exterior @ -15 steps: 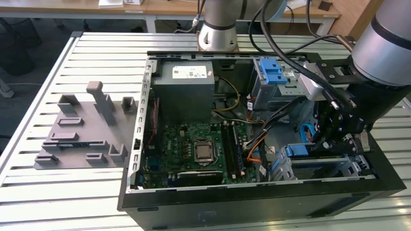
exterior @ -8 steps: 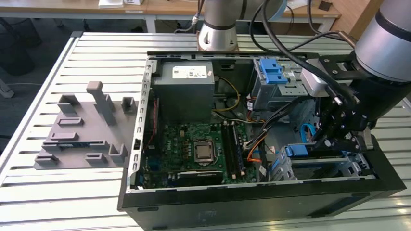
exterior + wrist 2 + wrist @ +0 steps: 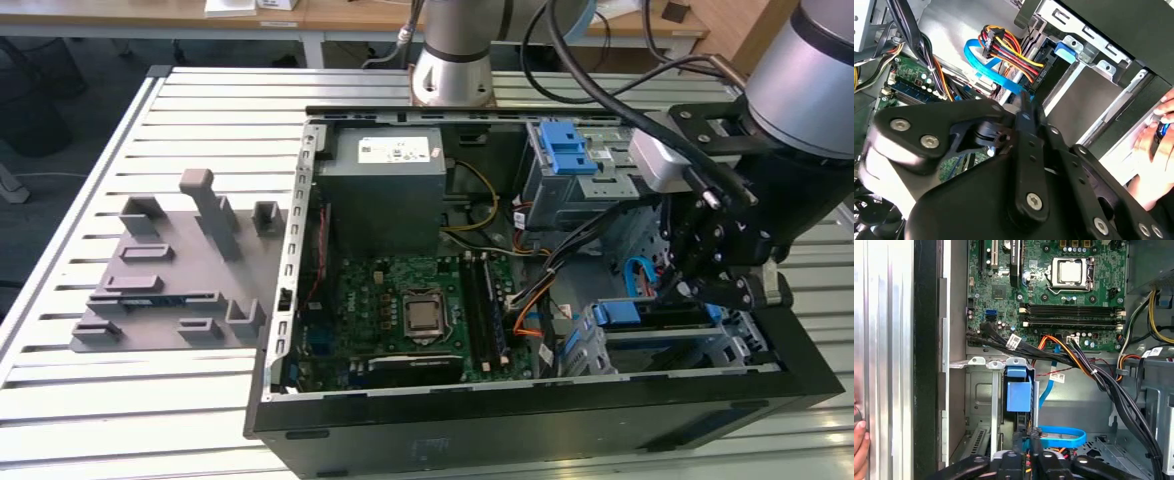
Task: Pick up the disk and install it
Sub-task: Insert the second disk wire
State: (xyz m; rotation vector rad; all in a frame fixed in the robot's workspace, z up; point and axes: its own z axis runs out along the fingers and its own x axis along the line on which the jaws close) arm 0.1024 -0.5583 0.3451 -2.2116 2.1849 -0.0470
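Observation:
The disk (image 3: 651, 316), in its blue plastic carrier, stands on edge inside the lower drive bay at the front corner of the open computer case. The first wrist view shows its blue carrier tab (image 3: 1018, 394) between the bay's silver rails. In the second wrist view the blue tab (image 3: 1065, 52) sits at the bay's mouth. My gripper (image 3: 717, 288) hangs just above the bay, on the exterior view's right. In both wrist views its black fingers (image 3: 1029, 447) are drawn together, the tips (image 3: 1026, 100) meeting at the disk's near end. Whether they touch the disk is unclear.
A blue flat cable (image 3: 988, 66) and bundled wires (image 3: 1081, 367) run close by the gripper. The motherboard (image 3: 414, 305), grey power supply box (image 3: 387, 185) and silver cage with a blue latch (image 3: 571, 152) occupy the case. A person's hand (image 3: 1158, 137) rests outside the case wall. A grey fixture plate (image 3: 167, 275) lies on the table.

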